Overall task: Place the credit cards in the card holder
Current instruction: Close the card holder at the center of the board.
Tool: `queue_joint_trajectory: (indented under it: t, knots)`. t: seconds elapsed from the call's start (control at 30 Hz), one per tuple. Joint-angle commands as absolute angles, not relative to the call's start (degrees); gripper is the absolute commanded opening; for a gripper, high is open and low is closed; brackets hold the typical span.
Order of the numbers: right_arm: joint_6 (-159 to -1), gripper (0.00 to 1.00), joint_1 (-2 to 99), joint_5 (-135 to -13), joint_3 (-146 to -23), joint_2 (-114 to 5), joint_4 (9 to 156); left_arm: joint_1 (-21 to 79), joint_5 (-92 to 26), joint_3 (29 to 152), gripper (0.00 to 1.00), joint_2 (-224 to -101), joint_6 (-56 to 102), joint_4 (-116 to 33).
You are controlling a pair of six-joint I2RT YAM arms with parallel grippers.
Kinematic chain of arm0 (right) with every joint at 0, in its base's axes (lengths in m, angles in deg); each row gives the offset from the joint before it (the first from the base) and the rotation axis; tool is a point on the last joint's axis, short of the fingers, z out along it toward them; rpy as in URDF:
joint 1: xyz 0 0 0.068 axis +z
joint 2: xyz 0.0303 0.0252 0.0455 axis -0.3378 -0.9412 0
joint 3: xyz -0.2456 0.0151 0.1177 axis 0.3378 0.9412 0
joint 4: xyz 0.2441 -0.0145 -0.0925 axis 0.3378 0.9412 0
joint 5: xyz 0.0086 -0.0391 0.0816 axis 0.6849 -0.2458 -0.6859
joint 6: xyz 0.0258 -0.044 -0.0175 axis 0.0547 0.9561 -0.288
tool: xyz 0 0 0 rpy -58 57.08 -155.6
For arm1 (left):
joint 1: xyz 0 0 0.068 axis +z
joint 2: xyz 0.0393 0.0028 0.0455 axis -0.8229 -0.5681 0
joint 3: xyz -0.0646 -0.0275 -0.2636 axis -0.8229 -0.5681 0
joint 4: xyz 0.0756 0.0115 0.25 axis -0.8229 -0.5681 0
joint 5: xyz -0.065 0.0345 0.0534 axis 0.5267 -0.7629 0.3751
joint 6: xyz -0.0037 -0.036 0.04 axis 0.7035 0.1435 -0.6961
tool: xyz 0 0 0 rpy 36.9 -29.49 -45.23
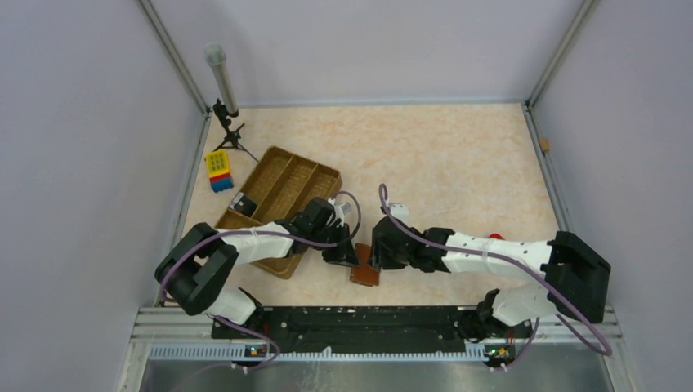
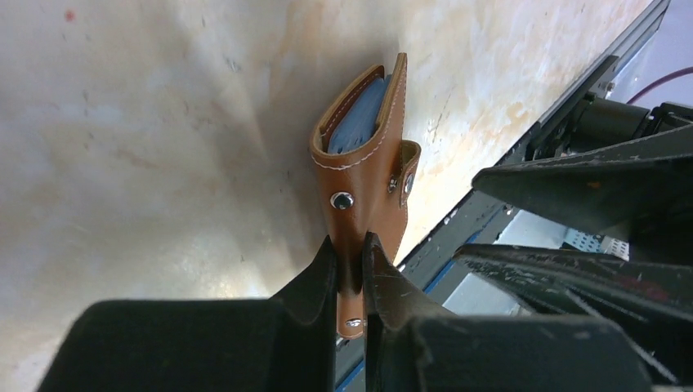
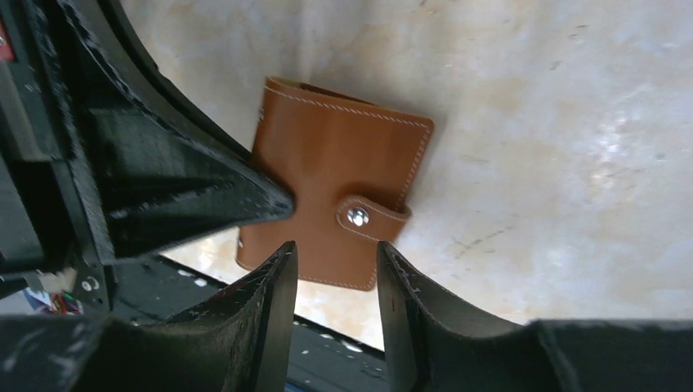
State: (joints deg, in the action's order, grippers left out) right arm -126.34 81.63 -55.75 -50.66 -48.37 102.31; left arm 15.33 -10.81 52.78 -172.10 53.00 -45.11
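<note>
Two tools close over the card holder (image 1: 365, 275), at the counter's (image 1: 458, 163) near edge. Left tool (image 2: 350, 242) clamped narrow on its side edge opposite the snap strap, holder stretching straight away, mouth farthest. Right tool (image 3: 335, 247) half-spread, empty, just over the strap side. Bluish clear plastic sleeves inside; any cards in them out of sight. Hard to tell whether lifted or resting.
</note>
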Motion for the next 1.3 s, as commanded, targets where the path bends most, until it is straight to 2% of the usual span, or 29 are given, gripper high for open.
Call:
queue_joint_trajectory:
  t: [0.0, 0.57, 0.67, 0.83, 0.87, 1.07, 1.27]
  knots:
    - [-133.9, 0.39, 85.2, -51.6, -57.2, -53.8, 106.8, 14.0, -14.7, 48.4, 0.0, -170.4, 55.8, -50.9]
    - [-136.4, 0.35, 87.3, -49.9, -64.3, -64.7, 112.9, 13.4, -14.7, 43.3, 0.0, -169.6, 61.0, -43.9]
    - [-136.4, 0.3, 87.5, -50.4, -64.1, -65.1, 112.7, 13.4, -15.3, 43.5, 0.0, -169.0, 60.7, -44.1]
    - [-137.0, 0.28, 88.1, -50.3, -64.0, -65.8, 113.7, 13.4, -16.3, 43.7, 0.0, -168.1, 60.1, -44.9]
    - [-137.2, 0.26, 88.1, -50.3, -63.9, -65.9, 113.7, 13.4, -16.5, 43.8, 0.0, -168.0, 60.0, -45.3]
    - [-138.1, 0.02, 88.6, -49.1, -63.1, -64.3, 114.2, 13.4, -16.9, 44.1, 0.0, -167.5, 59.4, -45.9]
    - [-139.2, 0.0, 88.8, -47.9, -62.0, -62.3, 114.0, 13.3, -17.0, 44.2, 0.0, -167.5, 59.2, -46.1]
